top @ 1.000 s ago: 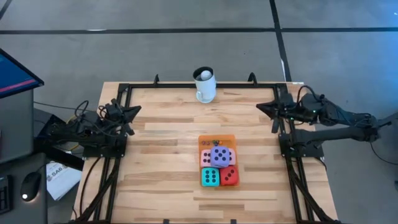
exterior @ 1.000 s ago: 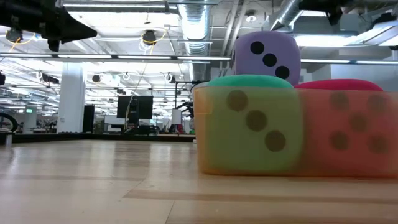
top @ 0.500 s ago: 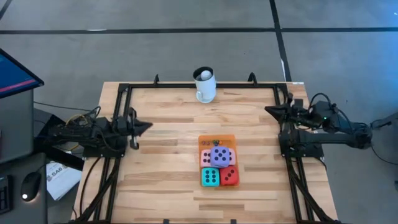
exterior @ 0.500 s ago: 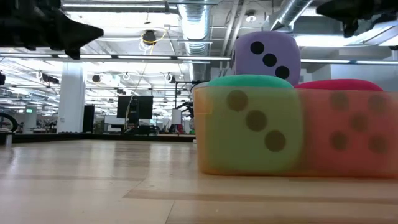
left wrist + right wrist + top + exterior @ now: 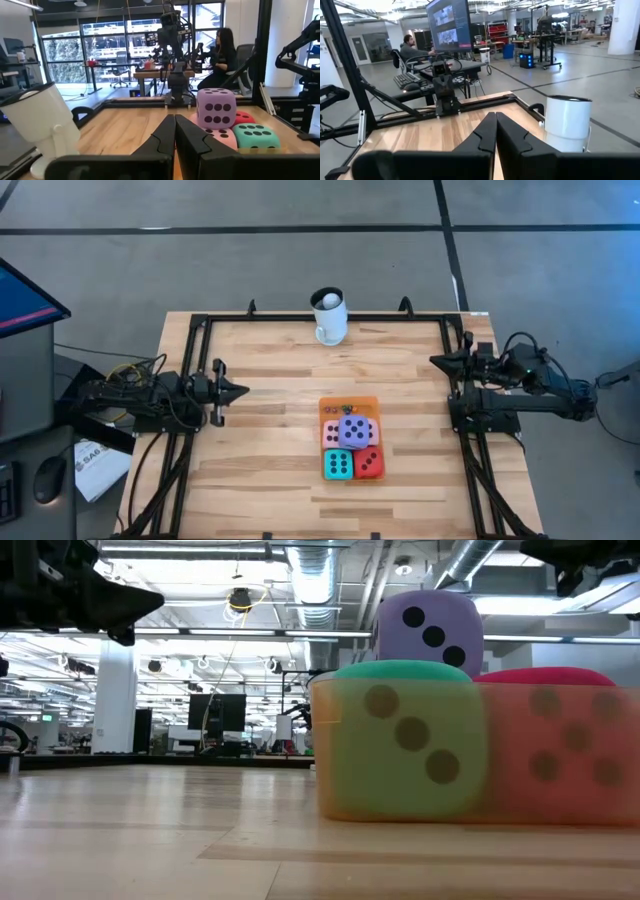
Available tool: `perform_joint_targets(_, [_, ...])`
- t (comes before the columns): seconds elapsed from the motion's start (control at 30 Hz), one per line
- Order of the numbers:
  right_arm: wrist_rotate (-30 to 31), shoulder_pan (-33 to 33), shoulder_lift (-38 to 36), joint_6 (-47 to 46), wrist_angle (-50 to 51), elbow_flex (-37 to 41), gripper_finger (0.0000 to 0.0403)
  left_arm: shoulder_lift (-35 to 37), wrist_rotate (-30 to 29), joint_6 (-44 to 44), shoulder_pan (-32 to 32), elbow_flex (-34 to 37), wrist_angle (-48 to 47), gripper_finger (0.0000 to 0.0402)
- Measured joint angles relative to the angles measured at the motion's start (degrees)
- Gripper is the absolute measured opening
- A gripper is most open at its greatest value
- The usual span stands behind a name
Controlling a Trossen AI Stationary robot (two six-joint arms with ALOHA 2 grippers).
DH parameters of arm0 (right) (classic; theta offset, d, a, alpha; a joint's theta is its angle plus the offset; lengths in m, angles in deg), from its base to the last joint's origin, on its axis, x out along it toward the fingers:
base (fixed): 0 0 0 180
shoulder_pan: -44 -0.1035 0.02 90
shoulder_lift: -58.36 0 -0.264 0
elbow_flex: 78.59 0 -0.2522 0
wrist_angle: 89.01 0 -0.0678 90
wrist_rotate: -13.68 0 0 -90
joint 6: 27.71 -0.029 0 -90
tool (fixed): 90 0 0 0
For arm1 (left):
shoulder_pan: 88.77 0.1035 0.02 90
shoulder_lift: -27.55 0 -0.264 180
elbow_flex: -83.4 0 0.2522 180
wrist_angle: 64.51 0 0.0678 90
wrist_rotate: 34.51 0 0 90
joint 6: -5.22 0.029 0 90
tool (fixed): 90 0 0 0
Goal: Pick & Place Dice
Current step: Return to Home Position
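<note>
**Item — dice, soft cubes with black pips.** All are lodged in the translucent orange rectangular bin (image 5: pixel 372 401), right of centre on the pale wooden table (image 5: pixel 260 360).
- Pink die (image 5: pixel 331 432), teal die (image 5: pixel 338 465) and red die (image 5: pixel 369 463) are packed on the bin floor.
- The purple die (image 5: pixel 351 431) is perched on top of them, above the bin wall in the low view (image 5: pixel 428 628).
- Tiny coloured pieces (image 5: pixel 343 409) are seen at the bin's far end.

**Item — white mug holding a ball (image 5: pixel 329 317).** It is set at the table's far edge, well apart from the bin.

**Item — left gripper (image 5: pixel 240 391).** It is held at the table's left edge and pointed inward. Its fingers (image 5: pixel 162 137) are pressed together with nothing between them.

**Item — right gripper (image 5: pixel 434 360).** It is held at the right edge, likewise pointed inward. Its fingers (image 5: pixel 485 131) are closed flat on each other and nothing is carried.

**Handling note — return to rest.** The placing work is judged complete, and only the parking of both arms is left.
- Each arm is best drawn back over its own base along its own side, never across the centre.
- The jaws are best kept closed and the wrists kept high enough that the frame rails are not clipped.
- The perched purple die is judged the one loose element — a brush or a jolt to the table could tip it out, so slow, even joint motion is advised.
- The mug is not at risk if the far edge is avoided.
</note>
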Motion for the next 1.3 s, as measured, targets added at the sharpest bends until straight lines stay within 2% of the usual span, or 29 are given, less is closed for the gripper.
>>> perform_joint_targets(0.3, [0.14, 0.17, -0.3, -0.52, -0.63, 0.0, 0.0005, -0.02, -3.33, 0.49, 0.0, 0.0, -0.02, 0.0])
perform_joint_targets(0.6, [1.1, 0.14, -7.65, -0.31, -0.4, 0.02, 0.0005, -0.07, -3.51, 0.49, 0.0, 0.0, 0.0, 0.0])
perform_joint_targets(0.8, [1.82, 0.14, -6.62, -0.05, -1.88, 0.38, 0.0005, -0.07, -3.5, 0.49, 0.0, 0.0, 0.23, 0.0])
perform_joint_targets(0.9, [2.87, 0.11, -7.55, -0.11, -2.93, 2.74, 0.0005, -0.16, -3.49, 0.49, 0.0, 0.0, 0.39, 0.0])
perform_joint_targets(1.13, [3.05, 0.11, -7.5, 2.24, -19.17, 14.49, 0.0005, -0.48, -3.46, 0.49, 0.0, 0.0, 0.36, 0.0])
perform_joint_targets(1.3, [3.09, 0.11, -7.52, 0.74, -21.99, 18.7, 0.0005, -0.46, -3.45, 0.49, 0.0, 0.0, 0.35, 0.0])
